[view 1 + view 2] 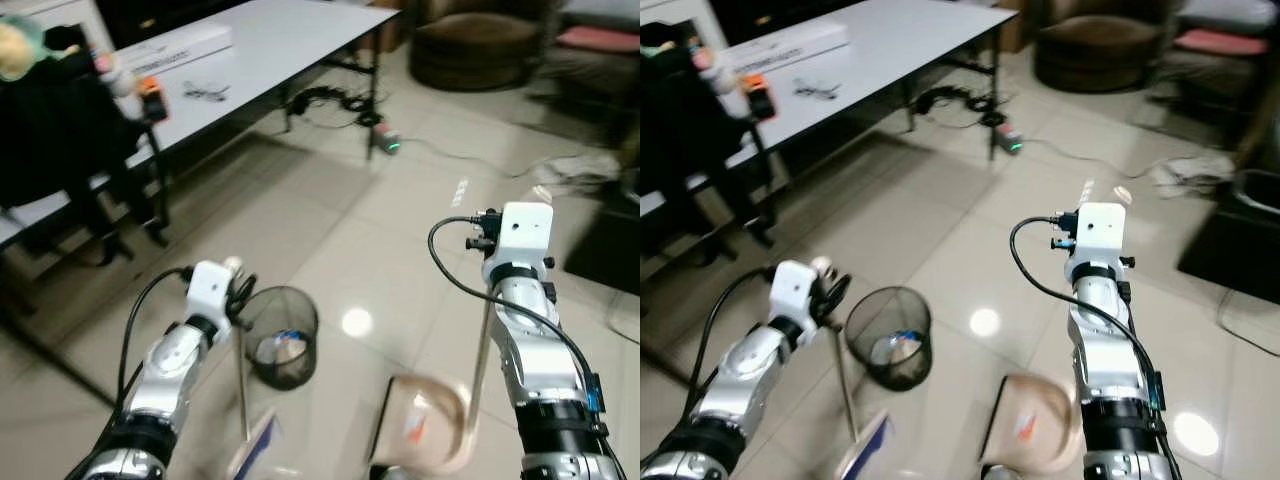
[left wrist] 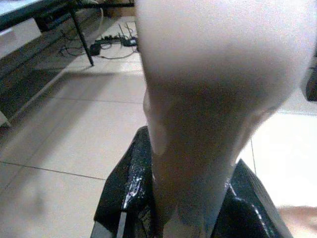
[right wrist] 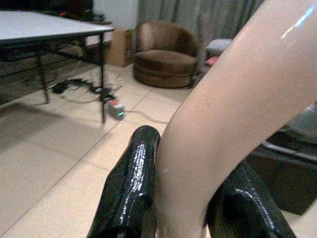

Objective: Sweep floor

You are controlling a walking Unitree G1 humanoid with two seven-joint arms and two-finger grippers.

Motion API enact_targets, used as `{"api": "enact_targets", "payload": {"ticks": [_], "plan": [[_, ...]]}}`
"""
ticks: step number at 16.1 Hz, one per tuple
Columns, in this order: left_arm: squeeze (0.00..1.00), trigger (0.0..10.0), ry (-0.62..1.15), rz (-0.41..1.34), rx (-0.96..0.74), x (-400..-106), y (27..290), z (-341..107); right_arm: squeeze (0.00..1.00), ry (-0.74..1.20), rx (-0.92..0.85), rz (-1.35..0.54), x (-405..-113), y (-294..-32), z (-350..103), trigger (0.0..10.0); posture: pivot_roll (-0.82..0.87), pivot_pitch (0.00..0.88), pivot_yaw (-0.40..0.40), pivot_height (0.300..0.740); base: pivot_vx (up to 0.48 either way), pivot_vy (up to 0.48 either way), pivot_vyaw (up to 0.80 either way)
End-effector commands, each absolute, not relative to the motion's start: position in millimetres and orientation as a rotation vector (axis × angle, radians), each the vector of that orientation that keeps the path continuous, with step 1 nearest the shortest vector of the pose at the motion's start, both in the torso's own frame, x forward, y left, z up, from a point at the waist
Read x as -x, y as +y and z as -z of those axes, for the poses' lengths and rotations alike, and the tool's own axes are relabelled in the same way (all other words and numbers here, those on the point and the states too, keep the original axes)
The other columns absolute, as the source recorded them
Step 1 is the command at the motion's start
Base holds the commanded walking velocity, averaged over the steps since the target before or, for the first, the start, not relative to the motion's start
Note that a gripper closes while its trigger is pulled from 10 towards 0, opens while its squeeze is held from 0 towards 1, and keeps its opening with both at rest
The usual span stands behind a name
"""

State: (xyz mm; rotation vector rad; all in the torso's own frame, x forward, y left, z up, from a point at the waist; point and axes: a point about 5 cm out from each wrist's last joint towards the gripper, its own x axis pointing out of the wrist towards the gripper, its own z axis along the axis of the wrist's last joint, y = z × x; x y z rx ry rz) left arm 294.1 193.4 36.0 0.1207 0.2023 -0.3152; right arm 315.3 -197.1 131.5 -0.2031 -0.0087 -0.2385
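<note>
Between the arms on the tile: left gripper [image 2: 190, 198] clamps the broom handle [image 1: 241, 385], right gripper [image 3: 183, 198] clamps the dustpan handle [image 1: 480, 365]. Keep dustpan [image 1: 425, 420] lip flat near wire bin [image 1: 281, 335]; sweep short strokes toward it.

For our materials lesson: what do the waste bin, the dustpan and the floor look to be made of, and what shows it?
Waste bin: black wire mesh, probably metal; its contents show through the wall.
Dustpan: smooth beige plastic, by its moulded, slightly glossy look.
Floor: polished pale tiles, likely ceramic; grout lines and lamp glare show.
</note>
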Motion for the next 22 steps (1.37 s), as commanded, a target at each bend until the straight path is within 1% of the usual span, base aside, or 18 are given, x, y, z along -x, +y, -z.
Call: {"api": "enact_targets", "payload": {"ticks": [1,4,8,10,12,14,17,18,22], "plan": [[0.0,10.0,0.275,0.294,-0.122,-291.7,201.1,-25.4,0.0,-0.084,0.218,0.209,-318.1,-189.9,-147.5,10.0,-0.03,0.0,0.072,0.74,0.0,0.0,-0.8],[0.0,10.0,0.337,0.233,-0.126,-291.8,213.2,-17.3,0.0,-0.094,0.23,0.197,-317.7,-186.6,-146.6,10.0,-0.03,0.0,0.074,0.74,0.0,0.0,-0.8],[0.0,10.0,0.368,0.176,-0.117,-291.5,216.7,-13.1,0.0,-0.095,0.175,0.2,-315.3,-186.2,-142.0,10.0,-0.03,0.0,0.072,0.74,0.0,-0.455,-0.8],[0.0,10.0,0.381,0.164,-0.115,-290.5,212.5,-9.6,0.0,-0.08,0.15,0.224,-314.7,-190.1,-138.2,10.0,-0.03,0.0,0.072,0.74,0.0,-0.465,-0.8],[0.0,10.0,0.397,0.164,-0.121,-287.6,202.1,-3.5,0.0,-0.065,0.165,0.229,-314.9,-191.7,-134.9,10.0,-0.03,0.0,0.073,0.74,0.0,-0.465,0.0],[0.0,10.0,0.403,0.179,-0.134,-287.4,185.6,0.5,0.0,-0.061,0.202,0.234,-314.4,-190.5,-132.6,10.0,-0.03,0.0,0.076,0.74,0.0,-0.469,0.0],[0.0,10.0,0.406,0.189,-0.147,-287.6,173.9,2.5,0.0,-0.056,0.205,0.23,-313.3,-188.9,-130.4,10.0,-0.04,0.003,0.081,0.74,0.0,-0.467,0.0],[0.0,10.0,0.379,0.187,-0.15,-292.0,179.1,-3.4,0.0,-0.05,0.191,0.229,-312.9,-188.3,-128.9,10.0,-0.04,0.004,0.082,0.74,0.0,-0.469,0.0],[0.0,10.0,0.354,0.186,-0.153,-297.0,183.0,-9.6,0.0,-0.044,0.18,0.224,-312.3,-185.5,-126.8,10.0,-0.04,0.009,0.084,0.74,0.0,-0.466,0.0]]}}
